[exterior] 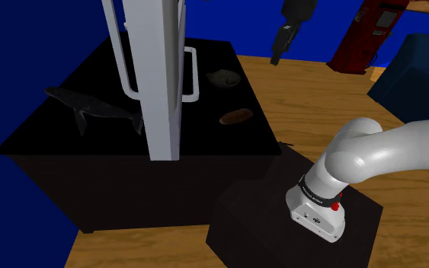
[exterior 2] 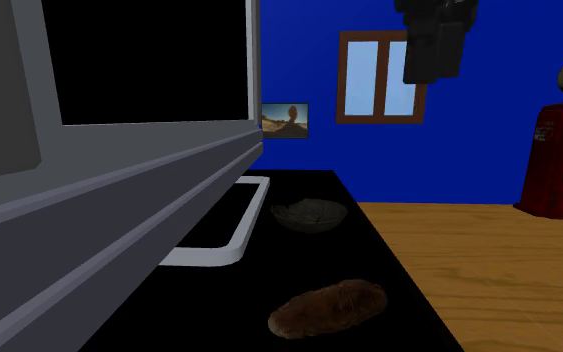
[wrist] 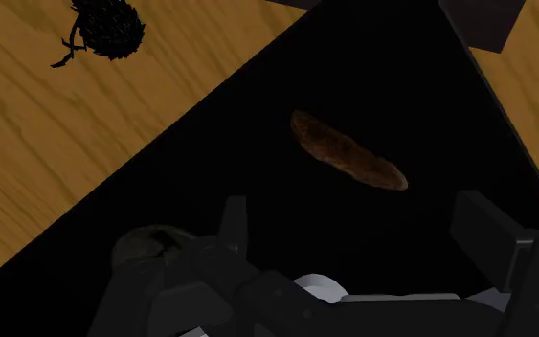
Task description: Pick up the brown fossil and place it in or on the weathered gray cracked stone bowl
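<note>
The brown fossil [exterior 2: 327, 307] lay near the stone bowl [exterior 2: 309, 214], not touching it. The gripper [wrist: 358, 230] hovered wide open, empty. It looked rigid, maybe brittle; best pinched across its narrow middle

Fossil [exterior: 236, 117]: brown, elongated, lumpy with a rough surface, tapered at the ends. It lies flat on its side on the black bench [exterior: 205, 138], close to the bench's edge on the shoulder view's right. Bowl [exterior: 223, 78]: small, shallow, dull gray, mottled and cracked-looking with an uneven rim. It sits upright on the same bench, farther back along that same edge. The two are near each other but apart, with bare bench top between. Fossil is outside the bowl.
</note>
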